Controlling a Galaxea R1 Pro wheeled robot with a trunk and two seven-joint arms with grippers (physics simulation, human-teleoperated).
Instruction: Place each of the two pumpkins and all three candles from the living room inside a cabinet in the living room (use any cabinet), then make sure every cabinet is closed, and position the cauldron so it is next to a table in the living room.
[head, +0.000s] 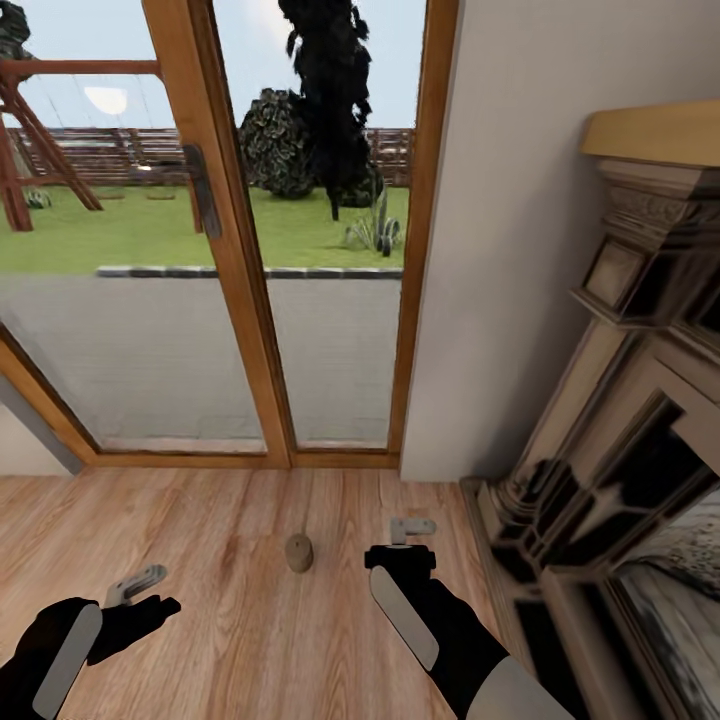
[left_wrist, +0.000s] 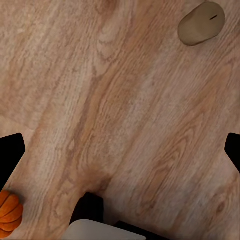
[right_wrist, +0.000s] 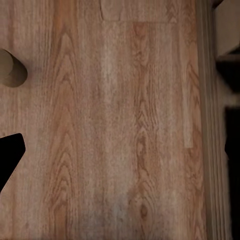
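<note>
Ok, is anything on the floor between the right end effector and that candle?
Nothing visible. The candle lies alone on bare wood floor, between the two arms and just left of the right end effector. The fireplace stands off to the other side.

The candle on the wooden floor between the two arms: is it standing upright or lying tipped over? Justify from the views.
Upright. The candle shows its flat round top facing up, and the left wrist view looks down on that top with the wick mark.
</note>
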